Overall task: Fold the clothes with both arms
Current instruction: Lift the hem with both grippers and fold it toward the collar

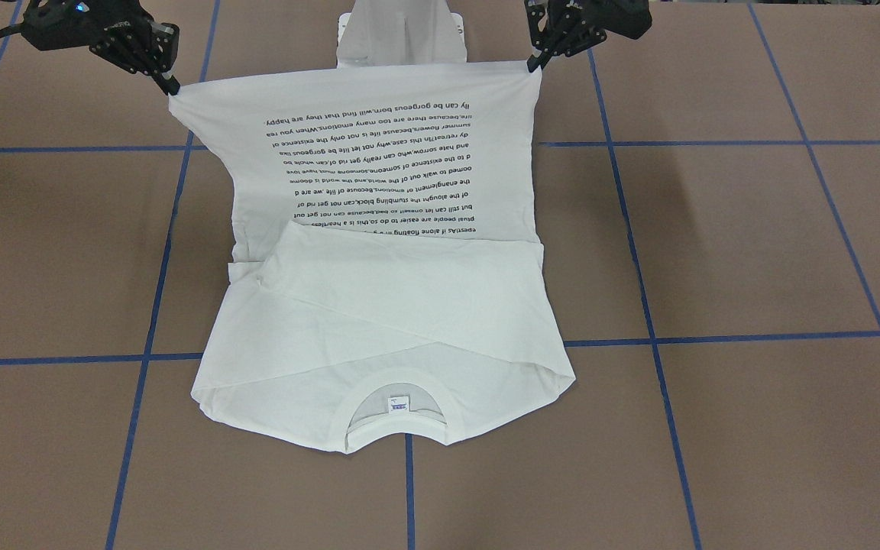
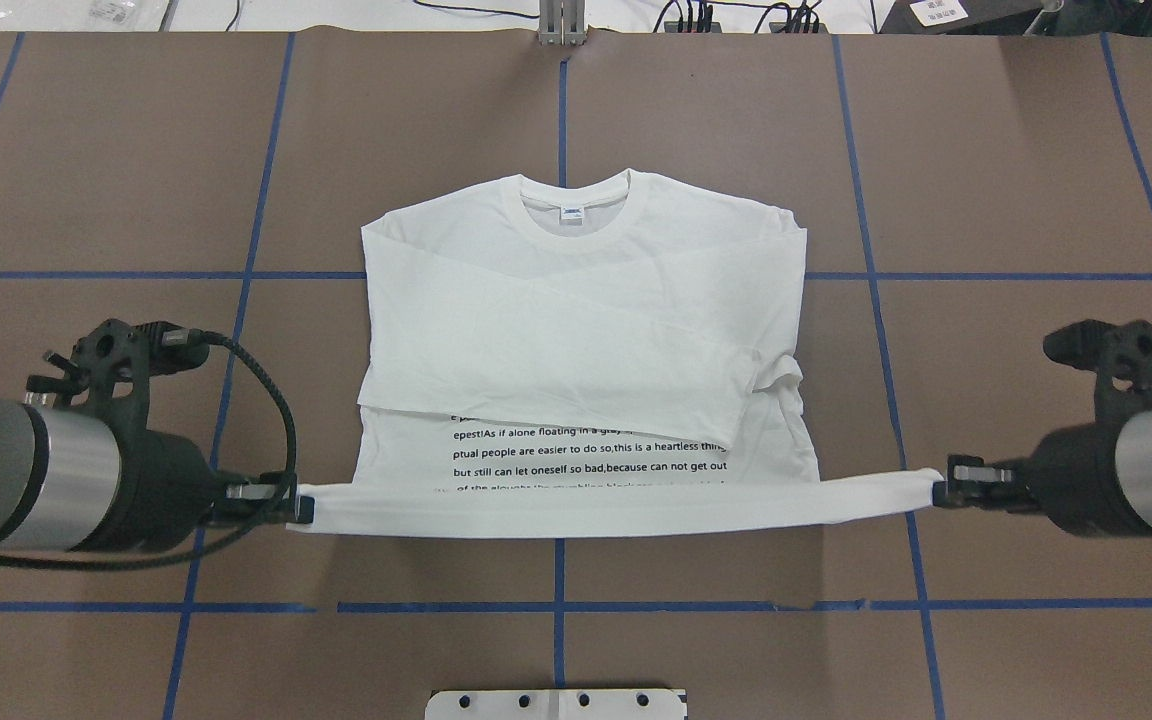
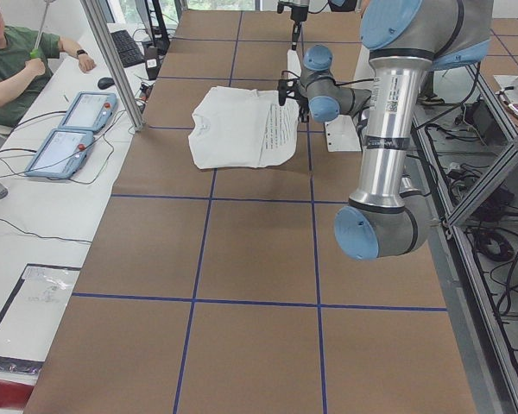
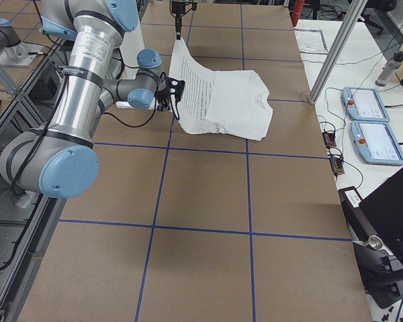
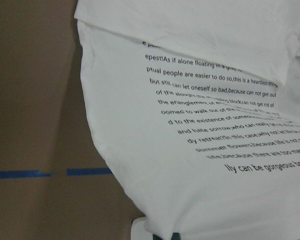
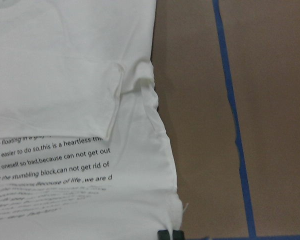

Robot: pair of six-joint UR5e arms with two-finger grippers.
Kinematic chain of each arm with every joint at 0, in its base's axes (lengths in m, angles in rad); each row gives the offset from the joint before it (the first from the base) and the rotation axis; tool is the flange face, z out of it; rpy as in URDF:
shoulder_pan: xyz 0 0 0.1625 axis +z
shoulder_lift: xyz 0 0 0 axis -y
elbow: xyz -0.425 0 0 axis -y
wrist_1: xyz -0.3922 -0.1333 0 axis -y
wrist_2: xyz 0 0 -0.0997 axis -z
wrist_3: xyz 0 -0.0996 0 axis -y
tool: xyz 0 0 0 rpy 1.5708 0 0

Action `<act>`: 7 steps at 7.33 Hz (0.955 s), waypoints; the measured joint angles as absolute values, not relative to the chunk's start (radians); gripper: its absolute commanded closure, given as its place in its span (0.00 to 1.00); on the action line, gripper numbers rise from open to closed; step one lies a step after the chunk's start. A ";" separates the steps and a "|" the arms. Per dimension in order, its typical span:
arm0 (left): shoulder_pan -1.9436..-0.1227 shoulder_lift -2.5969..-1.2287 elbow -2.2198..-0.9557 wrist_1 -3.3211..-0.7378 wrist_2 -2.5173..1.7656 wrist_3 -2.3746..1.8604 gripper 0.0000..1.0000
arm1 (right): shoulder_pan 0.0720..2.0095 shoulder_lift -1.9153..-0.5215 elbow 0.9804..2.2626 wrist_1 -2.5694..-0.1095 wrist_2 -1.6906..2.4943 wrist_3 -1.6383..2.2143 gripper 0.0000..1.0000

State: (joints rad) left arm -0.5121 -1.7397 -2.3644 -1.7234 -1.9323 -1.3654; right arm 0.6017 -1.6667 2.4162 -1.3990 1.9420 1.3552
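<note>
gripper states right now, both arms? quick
Left gripper: closed, holding one hem corner of the white T-shirt, hem raised.
Right gripper: closed, holding the other hem corner.

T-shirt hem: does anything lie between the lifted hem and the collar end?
Nothing foreign shows. Only the T-shirt's own folded sleeves lie between hem and collar; left gripper and right gripper each pinch a hem corner.

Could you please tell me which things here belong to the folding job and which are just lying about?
Job: T-shirt; left gripper and right gripper, each shut on a hem corner.
Lying about: teach pendant; water bottle; computer mouse.
</note>
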 measured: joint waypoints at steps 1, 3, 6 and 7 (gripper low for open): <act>-0.598 -1.816 -2.314 -1.661 -1.958 -1.312 1.00 | 0.683 -1.477 2.370 -1.596 1.971 1.276 1.00; -0.733 -1.953 -2.218 -1.549 -1.976 -1.235 1.00 | 0.785 -1.208 2.260 -1.833 1.982 1.185 1.00; -0.793 -2.084 -2.030 -1.535 -1.974 -1.196 1.00 | 0.882 -1.039 2.064 -1.871 1.985 1.102 1.00; -0.809 -2.118 -1.960 -1.551 -1.972 -1.169 1.00 | 0.903 -0.995 1.996 -1.871 1.985 1.079 1.00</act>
State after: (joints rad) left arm -0.8089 -2.1180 -1.9600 -1.5513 -1.9718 -1.1693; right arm 0.9026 -0.9953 1.9964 -1.8705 1.9845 1.0786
